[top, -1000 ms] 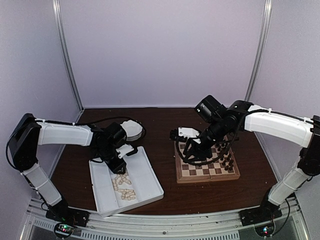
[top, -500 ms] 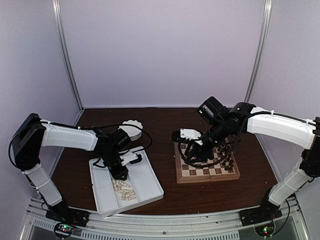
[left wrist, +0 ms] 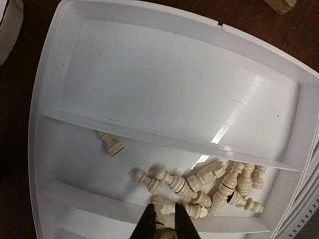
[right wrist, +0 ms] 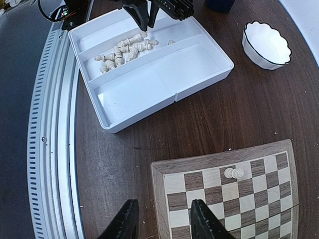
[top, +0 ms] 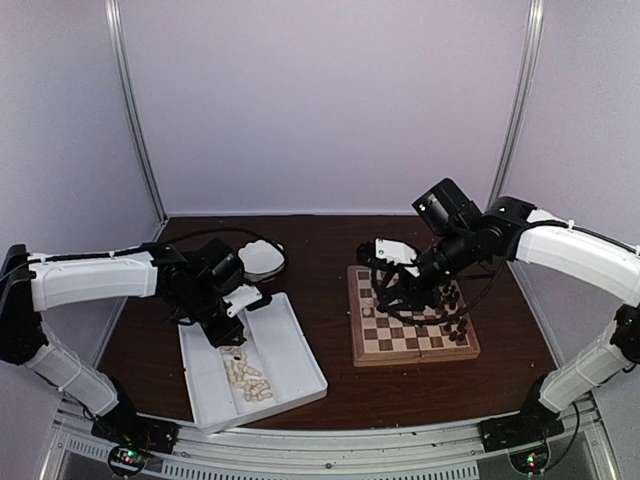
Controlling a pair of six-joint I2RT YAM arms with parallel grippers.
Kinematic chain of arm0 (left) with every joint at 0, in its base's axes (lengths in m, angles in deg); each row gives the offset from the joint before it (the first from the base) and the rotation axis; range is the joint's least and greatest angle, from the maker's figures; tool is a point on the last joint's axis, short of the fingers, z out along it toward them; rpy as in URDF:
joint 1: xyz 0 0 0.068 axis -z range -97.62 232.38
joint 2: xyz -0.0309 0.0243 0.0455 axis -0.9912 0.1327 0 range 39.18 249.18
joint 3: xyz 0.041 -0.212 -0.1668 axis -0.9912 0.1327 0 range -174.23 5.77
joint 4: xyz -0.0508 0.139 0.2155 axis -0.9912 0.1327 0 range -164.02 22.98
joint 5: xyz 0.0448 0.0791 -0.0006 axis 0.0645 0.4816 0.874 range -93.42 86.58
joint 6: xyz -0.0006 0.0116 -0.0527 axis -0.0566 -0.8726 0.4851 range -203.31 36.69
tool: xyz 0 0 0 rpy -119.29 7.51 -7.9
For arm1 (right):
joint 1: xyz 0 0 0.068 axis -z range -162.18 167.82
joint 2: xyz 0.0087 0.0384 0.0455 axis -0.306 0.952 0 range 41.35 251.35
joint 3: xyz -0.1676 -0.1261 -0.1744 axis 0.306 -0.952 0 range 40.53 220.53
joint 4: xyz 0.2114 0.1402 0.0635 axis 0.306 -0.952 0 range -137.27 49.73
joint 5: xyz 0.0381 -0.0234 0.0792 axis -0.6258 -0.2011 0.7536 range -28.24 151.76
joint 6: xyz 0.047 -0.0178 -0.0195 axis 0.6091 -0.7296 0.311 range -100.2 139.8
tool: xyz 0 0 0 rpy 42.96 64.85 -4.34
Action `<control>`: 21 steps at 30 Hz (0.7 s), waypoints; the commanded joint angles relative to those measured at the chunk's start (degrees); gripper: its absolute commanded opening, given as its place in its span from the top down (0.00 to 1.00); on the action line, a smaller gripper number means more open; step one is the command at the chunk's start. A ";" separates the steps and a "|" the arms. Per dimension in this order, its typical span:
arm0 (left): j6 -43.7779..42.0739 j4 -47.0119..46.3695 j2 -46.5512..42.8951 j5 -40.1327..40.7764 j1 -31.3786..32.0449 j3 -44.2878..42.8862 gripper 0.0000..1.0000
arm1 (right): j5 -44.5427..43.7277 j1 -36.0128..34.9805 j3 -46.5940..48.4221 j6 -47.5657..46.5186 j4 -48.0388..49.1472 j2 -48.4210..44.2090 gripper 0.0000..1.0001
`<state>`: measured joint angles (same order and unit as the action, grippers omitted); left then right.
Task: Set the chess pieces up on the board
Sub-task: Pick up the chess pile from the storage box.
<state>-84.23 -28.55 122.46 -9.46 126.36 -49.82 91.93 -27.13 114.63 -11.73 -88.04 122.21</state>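
My left gripper (left wrist: 164, 207) is closing on a cream chess piece, just above a heap of cream chess pieces (left wrist: 209, 184) lying in the middle slot of the white tray (left wrist: 164, 74). One more cream piece (left wrist: 112, 145) lies apart to the left. In the top view the left gripper (top: 231, 334) hangs over the tray (top: 300, 345). The board (top: 415, 355) has dark pieces (top: 458, 325) along its right side. My right gripper (right wrist: 163, 204) is open and empty above the board's (right wrist: 164, 172) left rim. A cream piece (right wrist: 234, 173) is on the board.
A white scalloped bowl (top: 262, 258) stands behind the tray on the dark wooden table (top: 330, 250). The tray's widest compartment (right wrist: 149, 84) holds nothing. Metal frame rails run along the near edge (right wrist: 55, 129).
The left gripper has risen a little and is closing on a cream piece in the tray. The right arm has risen a little over the board, jaws unchanged.
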 commanded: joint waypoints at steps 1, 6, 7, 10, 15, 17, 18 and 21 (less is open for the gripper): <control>2.78 -0.66 -2.95 -0.51 -0.01 -1.79 0.88 | 0.00 1.05 3.71 0.48 -1.46 -0.52 0.61; 3.44 -3.77 -4.59 -2.20 -0.03 -1.05 0.89 | 0.74 1.44 5.79 1.06 -2.37 0.65 0.61; 3.67 -4.68 -4.95 -2.63 -0.04 -0.68 0.89 | 0.84 1.44 5.98 1.24 -2.36 0.93 0.61; 4.36 -7.15 -5.38 -4.16 -0.06 0.18 0.90 | 1.26 1.44 7.05 1.67 -2.18 2.13 0.61; 5.81 -12.34 -7.21 -6.64 -0.05 2.46 0.91 | 1.53 1.53 9.22 2.61 -0.73 4.36 0.61; 6.72 -14.83 -8.38 -7.80 -0.09 3.52 0.91 | 1.65 1.53 10.61 3.58 0.04 5.53 0.61; 7.14 -16.03 -8.77 -8.35 -0.11 3.82 0.91 | 2.20 1.53 11.45 4.09 0.31 6.21 0.61; 8.80 -18.65 -10.34 -10.30 -0.04 4.00 0.92 | 4.66 1.54 14.09 6.52 1.55 8.68 0.61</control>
<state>-78.25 -39.82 114.68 -15.87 126.36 -46.20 93.29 -25.99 124.77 -8.56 -89.15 128.72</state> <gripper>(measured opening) 0.099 0.391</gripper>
